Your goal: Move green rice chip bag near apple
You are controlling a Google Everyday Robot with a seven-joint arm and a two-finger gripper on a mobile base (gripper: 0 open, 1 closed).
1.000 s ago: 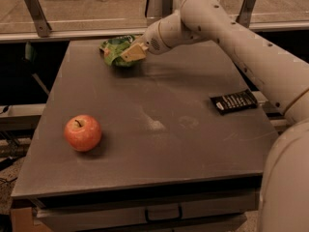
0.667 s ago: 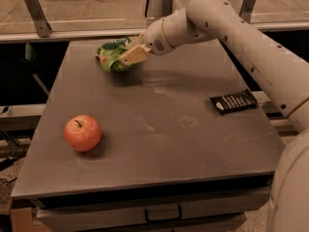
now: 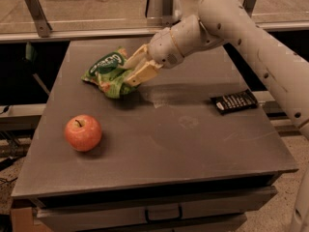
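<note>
The green rice chip bag [image 3: 107,71] is a crinkled bright-green pouch with a dark oval logo, held just above the back left part of the grey table [image 3: 159,139]. My gripper [image 3: 129,71] reaches in from the upper right and is shut on the bag's right edge, with its tan fingers [image 3: 141,74] on either side of the pouch. The apple [image 3: 83,132], round and red-orange with a short dark stem, rests on the table near the front left, below and a little left of the bag.
A flat black packet with white print [image 3: 235,101] lies near the table's right edge. My white arm [image 3: 251,42] spans the upper right. A metal rail [image 3: 96,33] runs behind the table. A drawer front [image 3: 164,209] sits below the table's front edge.
My gripper has carried the bag from the table's back edge forward and toward the apple. The apple and the black packet have not moved.
</note>
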